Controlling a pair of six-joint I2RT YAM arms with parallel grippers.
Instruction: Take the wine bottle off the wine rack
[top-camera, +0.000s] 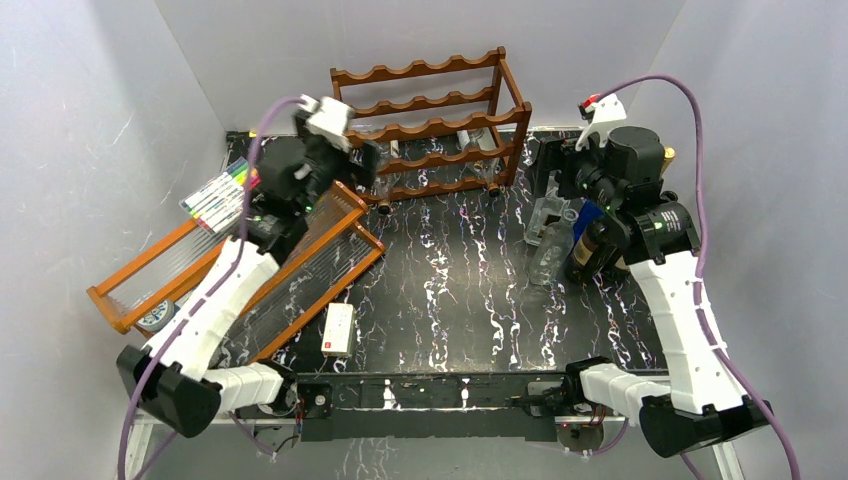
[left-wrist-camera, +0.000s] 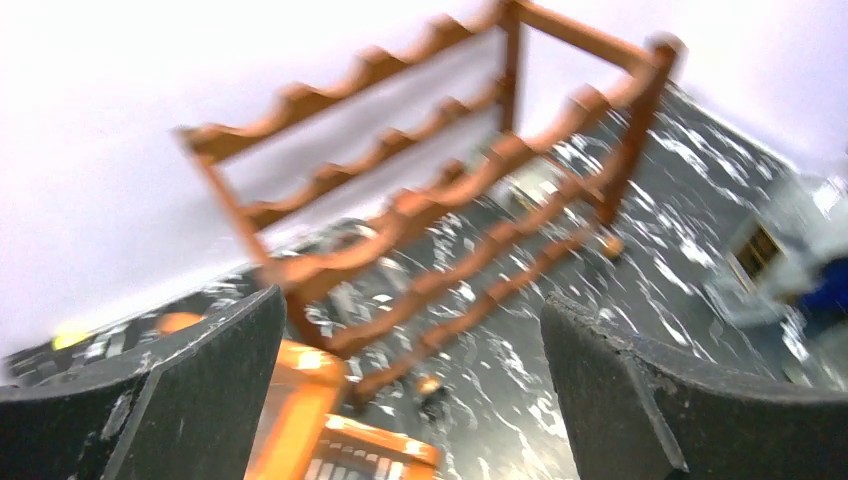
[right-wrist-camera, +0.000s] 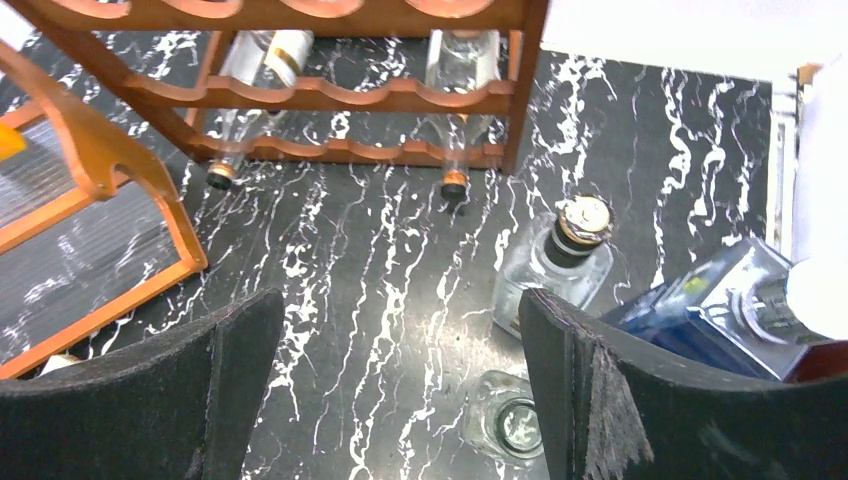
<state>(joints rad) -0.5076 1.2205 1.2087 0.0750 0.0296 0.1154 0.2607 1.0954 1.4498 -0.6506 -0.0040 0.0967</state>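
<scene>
The dark reddish-brown wine rack (top-camera: 430, 125) stands at the back of the table. Two clear wine bottles lie in its lower tiers, necks toward me: one at the left (right-wrist-camera: 250, 70), one at the right (right-wrist-camera: 458, 100). My left gripper (top-camera: 368, 165) hangs open by the rack's left end, nothing between its fingers; its wrist view shows the rack (left-wrist-camera: 450, 200) blurred ahead of the left gripper (left-wrist-camera: 415, 390). My right gripper (top-camera: 545, 175) is open in front of the rack's right end. In its wrist view, the right gripper (right-wrist-camera: 400, 380) holds nothing.
Several bottles stand at the right, among them a square clear one with a gold cap (right-wrist-camera: 560, 260), an open clear one (right-wrist-camera: 505, 420) and a blue one (right-wrist-camera: 720, 310). An orange-framed tray (top-camera: 240, 265) lies at the left, with a marker pack (top-camera: 215, 195) behind it. A white box (top-camera: 339, 330) lies near the front.
</scene>
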